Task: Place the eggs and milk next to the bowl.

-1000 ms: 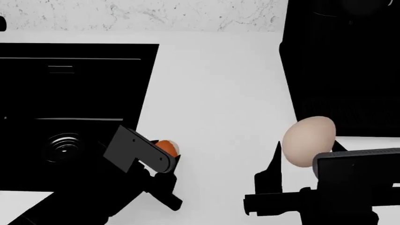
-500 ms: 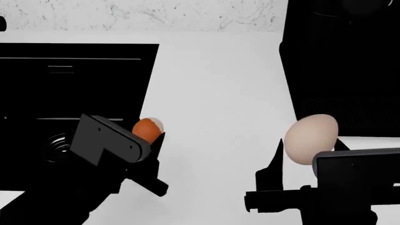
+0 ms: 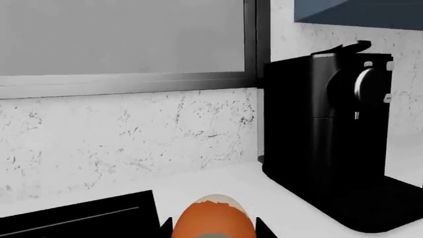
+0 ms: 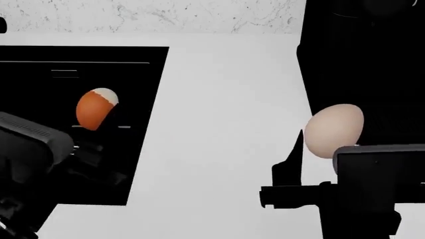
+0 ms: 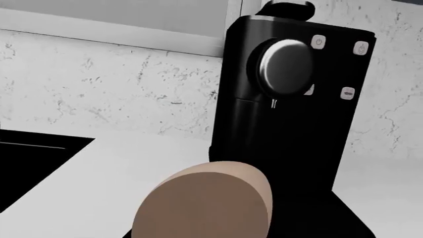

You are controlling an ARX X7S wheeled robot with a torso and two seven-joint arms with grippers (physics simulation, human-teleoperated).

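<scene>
The orange-brown egg (image 4: 93,108), white patch on top, is held in my left gripper (image 4: 91,117), which is shut on it above the black sink (image 4: 40,74). In the left wrist view the same egg (image 3: 213,220) fills the space between the jaw tips. My right gripper (image 4: 329,147) is shut on the pale beige egg (image 4: 334,130), held over the white counter in front of the coffee machine. In the right wrist view that egg (image 5: 205,203) hides the jaws. The milk and the bowl are out of view.
A big black coffee machine (image 4: 359,64) stands at the back right, close behind the right gripper, and shows again as the coffee machine (image 5: 290,99). The white counter (image 4: 226,99) runs between sink and machine. A speckled wall (image 4: 166,15) closes the back.
My left gripper has risen and swung left with the orange egg, from the sink's edge to over the sink. The right gripper with the beige egg has lifted slightly.
</scene>
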